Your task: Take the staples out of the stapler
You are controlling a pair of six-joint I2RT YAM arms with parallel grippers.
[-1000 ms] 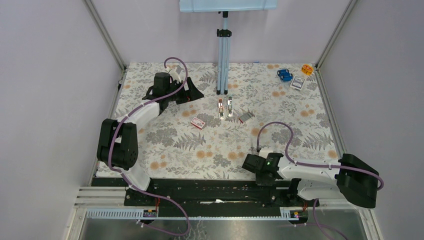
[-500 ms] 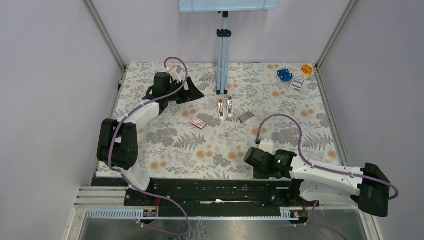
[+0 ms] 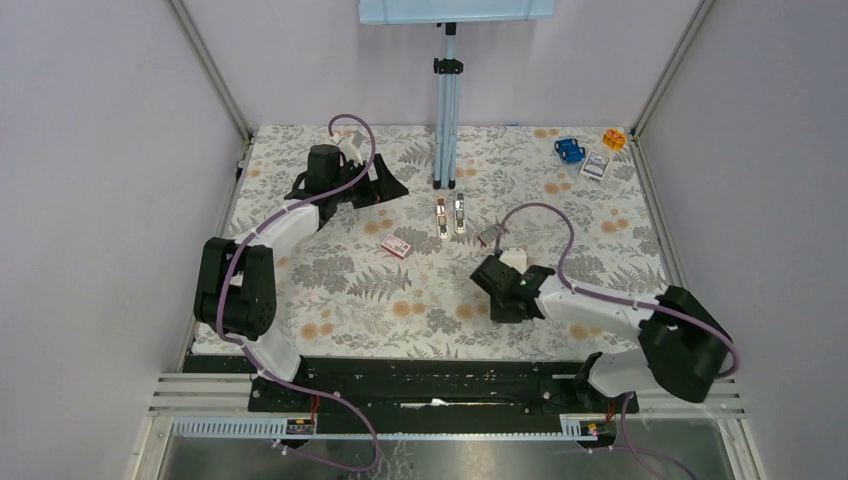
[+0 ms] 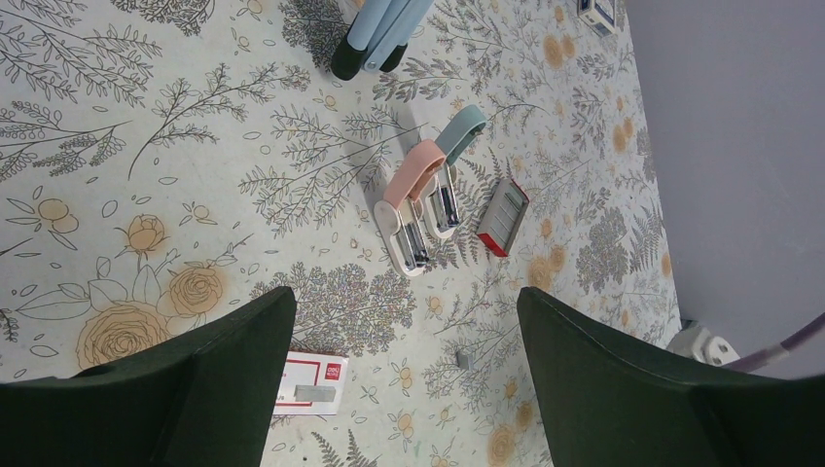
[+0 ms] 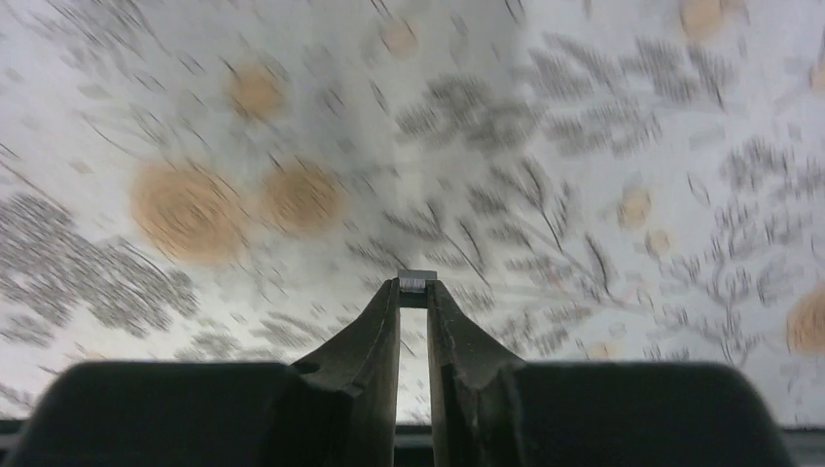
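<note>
The two staplers lie side by side at the middle of the surface (image 3: 335,290), both hinged open: the pink stapler (image 4: 415,167) and the teal stapler (image 4: 461,131). Their magazines face up, but whether staples sit in them is too small to tell. At 4 o'clock of them lies a grey-and-red box (image 4: 503,204). At 8 o'clock is a red-and-white box (image 4: 309,384), its near end cut off by a finger of the left tool. A tiny grey scrap (image 4: 462,361) lies between the boxes, too small to name.

The right tool (image 5: 416,292) is at 5 o'clock of the staplers, its fingers pinched on a small silvery strip (image 5: 416,281) at their very tips. Its wrist view is blurred, and from above the wrist hides the fingers. Its elbow is out to the right, and the forearm reaches low toward the left.

The left tool (image 4: 406,297) hangs at 10 o'clock, fingers wide apart and holding nothing, its forearm reaching far over the surface.
</note>
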